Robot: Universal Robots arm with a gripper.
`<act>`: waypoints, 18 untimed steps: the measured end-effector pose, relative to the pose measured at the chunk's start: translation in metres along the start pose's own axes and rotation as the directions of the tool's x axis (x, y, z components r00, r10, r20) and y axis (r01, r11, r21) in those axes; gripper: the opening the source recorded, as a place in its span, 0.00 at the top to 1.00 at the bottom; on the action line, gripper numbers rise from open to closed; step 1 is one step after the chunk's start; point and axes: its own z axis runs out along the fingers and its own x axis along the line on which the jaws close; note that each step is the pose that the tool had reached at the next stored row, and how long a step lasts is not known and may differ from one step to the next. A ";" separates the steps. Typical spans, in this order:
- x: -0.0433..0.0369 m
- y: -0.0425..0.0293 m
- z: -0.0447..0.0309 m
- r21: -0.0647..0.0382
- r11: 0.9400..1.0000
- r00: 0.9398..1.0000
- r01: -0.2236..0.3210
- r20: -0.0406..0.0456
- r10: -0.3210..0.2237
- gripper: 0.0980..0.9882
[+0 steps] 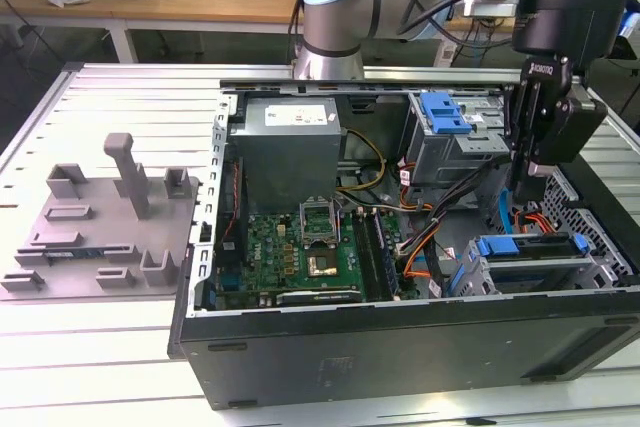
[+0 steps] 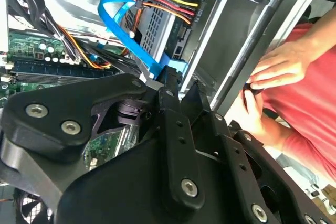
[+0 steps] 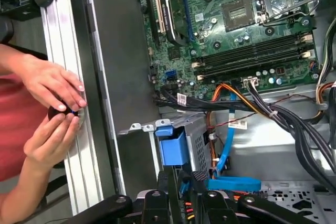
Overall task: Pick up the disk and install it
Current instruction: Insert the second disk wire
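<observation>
gripper above drive cage | jaw state: part open | disk seated in cage

- White sticker on top of the grey metal box, exterior view: rows of dark print, too small to read.
- Black wrist block on the arm: one short line of white lettering, "ROBOTIQ".
- White cable tags and, first wrist view: print illegible.
- Motherboard: tiny white markings, unreadable.
- No other readable numbers or signs.
</observation>
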 end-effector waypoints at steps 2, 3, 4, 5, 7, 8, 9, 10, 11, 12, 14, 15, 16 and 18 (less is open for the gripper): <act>-0.0019 0.0003 0.0011 0.000 1.000 1.000 -0.001 -0.001 0.001 0.77; -0.0043 0.0007 0.0001 0.002 1.000 1.000 -0.002 -0.020 0.002 0.77; -0.0050 0.0008 -0.0002 0.004 1.000 1.000 -0.002 -0.029 0.002 0.77; -0.0052 0.0009 -0.0002 0.005 1.000 0.999 -0.003 -0.034 0.003 0.77; -0.0058 0.0009 0.0001 0.006 1.000 0.999 -0.003 -0.041 0.003 0.77; -0.0064 0.0010 0.0010 0.006 1.000 0.999 -0.003 -0.043 0.003 0.77; -0.0065 0.0010 0.0013 0.006 1.000 0.999 -0.003 -0.044 0.003 0.77; -0.0065 0.0010 0.0013 0.006 1.000 0.999 -0.003 -0.044 0.003 0.77; -0.0066 0.0010 0.0014 0.006 1.000 0.999 -0.003 -0.043 0.003 0.77; -0.0066 0.0011 0.0015 0.006 1.000 0.999 -0.003 -0.043 0.003 0.77; -0.0068 0.0011 0.0018 0.004 1.000 0.999 -0.003 -0.034 0.003 0.77; -0.0069 0.0011 0.0020 0.004 1.000 0.999 -0.003 -0.032 0.003 0.77; -0.0069 0.0011 0.0020 0.004 1.000 1.000 -0.003 -0.030 0.003 0.77; -0.0069 0.0011 0.0021 0.004 1.000 1.000 -0.003 -0.030 0.003 0.77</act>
